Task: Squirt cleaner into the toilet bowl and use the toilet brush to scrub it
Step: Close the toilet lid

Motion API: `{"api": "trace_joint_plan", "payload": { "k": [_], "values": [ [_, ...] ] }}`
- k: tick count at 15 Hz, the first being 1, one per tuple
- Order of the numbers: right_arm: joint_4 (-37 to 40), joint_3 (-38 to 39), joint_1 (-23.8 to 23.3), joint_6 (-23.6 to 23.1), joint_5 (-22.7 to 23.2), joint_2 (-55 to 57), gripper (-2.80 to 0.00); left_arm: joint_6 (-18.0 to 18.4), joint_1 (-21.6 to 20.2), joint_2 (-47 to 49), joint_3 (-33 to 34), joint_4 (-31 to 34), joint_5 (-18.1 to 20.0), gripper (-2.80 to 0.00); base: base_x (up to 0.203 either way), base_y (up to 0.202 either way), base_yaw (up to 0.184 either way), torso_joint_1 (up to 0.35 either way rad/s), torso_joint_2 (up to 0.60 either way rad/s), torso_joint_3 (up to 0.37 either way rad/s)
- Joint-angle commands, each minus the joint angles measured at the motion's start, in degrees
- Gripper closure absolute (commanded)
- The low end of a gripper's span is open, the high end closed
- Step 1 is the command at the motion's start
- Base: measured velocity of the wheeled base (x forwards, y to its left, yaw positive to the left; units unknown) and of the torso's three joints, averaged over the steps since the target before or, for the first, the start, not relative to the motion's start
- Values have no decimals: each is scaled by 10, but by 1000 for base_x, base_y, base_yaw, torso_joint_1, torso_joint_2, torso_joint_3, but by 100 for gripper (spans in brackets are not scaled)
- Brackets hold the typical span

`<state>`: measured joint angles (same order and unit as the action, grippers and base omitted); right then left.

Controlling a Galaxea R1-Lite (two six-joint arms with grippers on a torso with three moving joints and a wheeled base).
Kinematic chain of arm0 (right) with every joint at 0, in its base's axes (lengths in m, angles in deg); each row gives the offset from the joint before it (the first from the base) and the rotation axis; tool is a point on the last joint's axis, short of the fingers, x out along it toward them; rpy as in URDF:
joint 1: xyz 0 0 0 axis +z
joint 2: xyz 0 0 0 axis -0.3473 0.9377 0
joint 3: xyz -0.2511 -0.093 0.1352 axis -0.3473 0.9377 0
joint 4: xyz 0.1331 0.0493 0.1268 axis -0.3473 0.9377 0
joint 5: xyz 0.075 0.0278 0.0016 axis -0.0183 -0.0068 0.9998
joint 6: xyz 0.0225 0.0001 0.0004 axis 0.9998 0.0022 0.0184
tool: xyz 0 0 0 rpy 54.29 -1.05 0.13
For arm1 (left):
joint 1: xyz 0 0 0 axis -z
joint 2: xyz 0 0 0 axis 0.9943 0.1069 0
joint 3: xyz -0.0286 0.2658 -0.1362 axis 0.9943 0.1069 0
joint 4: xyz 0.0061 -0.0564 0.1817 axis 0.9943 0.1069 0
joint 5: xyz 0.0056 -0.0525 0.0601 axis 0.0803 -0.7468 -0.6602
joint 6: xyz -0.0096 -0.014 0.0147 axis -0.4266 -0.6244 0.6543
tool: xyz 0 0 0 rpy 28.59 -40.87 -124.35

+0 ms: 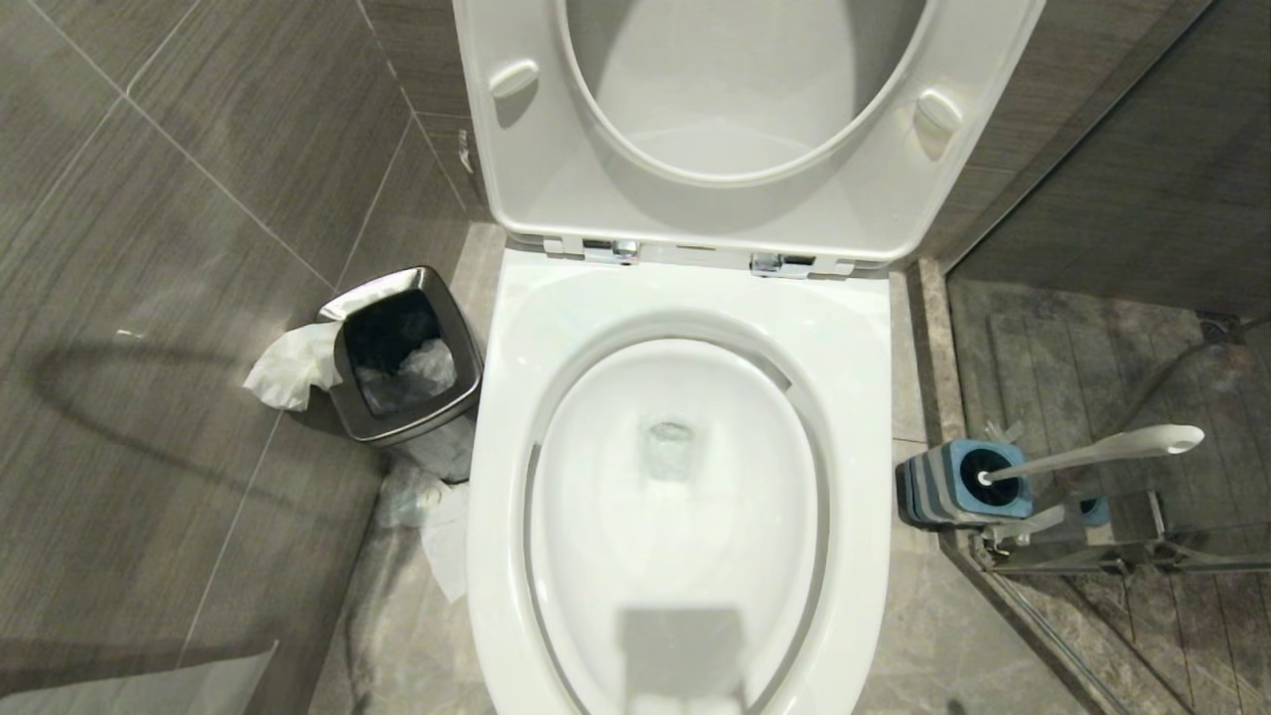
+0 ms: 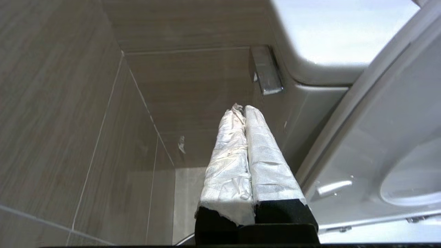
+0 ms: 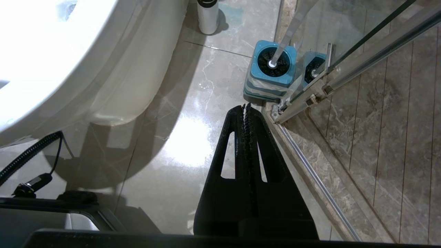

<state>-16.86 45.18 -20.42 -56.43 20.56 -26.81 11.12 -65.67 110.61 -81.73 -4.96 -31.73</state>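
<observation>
We face the open toilet bowl (image 1: 685,477).
Both our left gripper (image 2: 244,109) and right gripper (image 3: 247,106) have fingers pressed together, empty; the toilet brush (image 1: 1092,452) stands right of centre.

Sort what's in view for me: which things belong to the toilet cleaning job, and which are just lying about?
For the job:
- toilet bowl, seat and lid up
- toilet brush, standing in its blue-topped holder to the bowl's right

Lying about:
- steel waste bin to the bowl's left
- crumpled tissue beside the bin

No cleaner bottle is clearly identifiable.
</observation>
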Motion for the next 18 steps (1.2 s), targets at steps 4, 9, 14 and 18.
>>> {"api": "trace_joint_plan", "payload": {
  "k": [4, 9, 14, 18],
  "values": [
    [0, 1, 0, 0, 0, -1, 0, 4, -5, -32, 3, 123, 4, 0, 0, 0, 0, 0, 0, 0],
    [0, 1, 0, 0, 0, -1, 0, 2, -20, -45, 2, 182, 61, 0, 0, 0, 0, 0, 0, 0],
    [0, 1, 0, 0, 0, -1, 0, -9, -25, -36, -11, 252, 104, 0, 0, 0, 0, 0, 0, 0],
    [0, 1, 0, 0, 1, -1, 0, -32, -93, 5, -17, 230, 226, 0, 0, 0, 0, 0, 0, 0]
  ]
}}
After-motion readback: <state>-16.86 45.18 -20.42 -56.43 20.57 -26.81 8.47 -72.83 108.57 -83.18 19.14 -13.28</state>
